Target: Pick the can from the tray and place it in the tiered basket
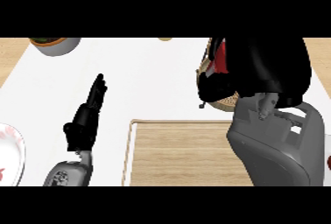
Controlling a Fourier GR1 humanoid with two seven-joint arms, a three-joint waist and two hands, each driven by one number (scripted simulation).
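— Item one, the can?
— Can (222, 59): red, mostly hidden. The right hand (265, 65) has its fingers curled round it, over the wicker tiered basket (226, 102).
— The tray?
— Tray (181, 148): wooden, on the near side of the basket, with the right forearm crossing its right part.
— The other hand?
— Left hand (84, 120): fingers straight, holding nothing, left of the tray.
— Sundries?
— Plate (12, 151) at the left edge; potted plant in the far left corner.
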